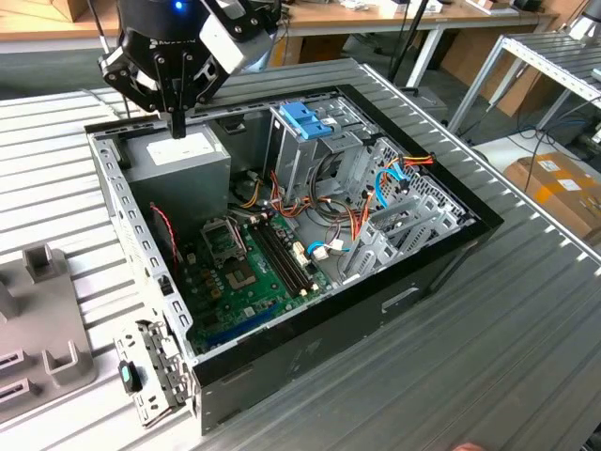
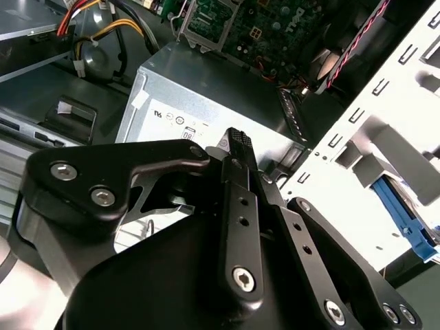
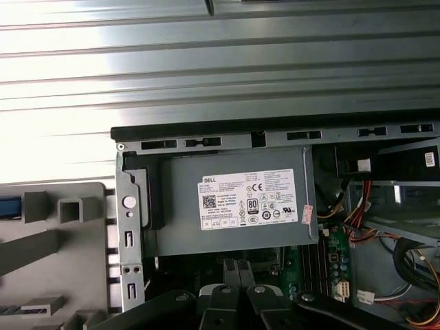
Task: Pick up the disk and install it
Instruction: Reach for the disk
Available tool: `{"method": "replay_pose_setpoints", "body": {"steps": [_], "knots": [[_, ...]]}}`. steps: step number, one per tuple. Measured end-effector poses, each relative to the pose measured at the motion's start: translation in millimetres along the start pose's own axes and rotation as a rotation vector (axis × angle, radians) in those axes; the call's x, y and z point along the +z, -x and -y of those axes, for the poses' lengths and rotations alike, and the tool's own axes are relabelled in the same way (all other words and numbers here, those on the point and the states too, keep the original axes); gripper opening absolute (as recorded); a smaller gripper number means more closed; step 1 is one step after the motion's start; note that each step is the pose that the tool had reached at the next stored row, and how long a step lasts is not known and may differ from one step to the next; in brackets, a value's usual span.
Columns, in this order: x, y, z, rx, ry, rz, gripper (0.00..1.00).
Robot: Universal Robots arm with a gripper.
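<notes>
My gripper [image 1: 177, 127] hangs over the back left corner of the open computer case [image 1: 451, 249], just above the grey power supply [image 1: 183, 160]. Its black fingers [image 2: 237, 141] are pressed together with nothing between them. In the first wrist view the gripper [image 3: 234, 275] points down at the labelled power supply [image 3: 234, 203]. The disk shows as a bright blue rail [image 3: 9, 206] at the grey fixture outside the case wall. It appears again as a blue strip [image 2: 403, 218] at the left edge of the first wrist view; its dark body is hidden.
Inside the case lie the green motherboard [image 1: 239, 272], bundles of orange and blue cables [image 1: 376, 188] and a tall metal cage topped by a blue bracket [image 1: 305, 117]. A grey fixture [image 1: 42, 319] sits on the ribbed metal table at the exterior view's left. Cardboard boxes [image 1: 554, 183] lie beyond the table.
</notes>
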State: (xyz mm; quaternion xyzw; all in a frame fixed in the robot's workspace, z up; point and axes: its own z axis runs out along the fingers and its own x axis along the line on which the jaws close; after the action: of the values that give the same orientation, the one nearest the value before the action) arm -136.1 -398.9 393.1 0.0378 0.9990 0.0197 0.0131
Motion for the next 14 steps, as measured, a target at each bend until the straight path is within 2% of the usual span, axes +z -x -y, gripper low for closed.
{"method": "replay_pose_setpoints", "body": {"steps": [14], "knots": [[-0.1,-12.4,0.9,0.000,0.0000,0.0000,0.11]]}}
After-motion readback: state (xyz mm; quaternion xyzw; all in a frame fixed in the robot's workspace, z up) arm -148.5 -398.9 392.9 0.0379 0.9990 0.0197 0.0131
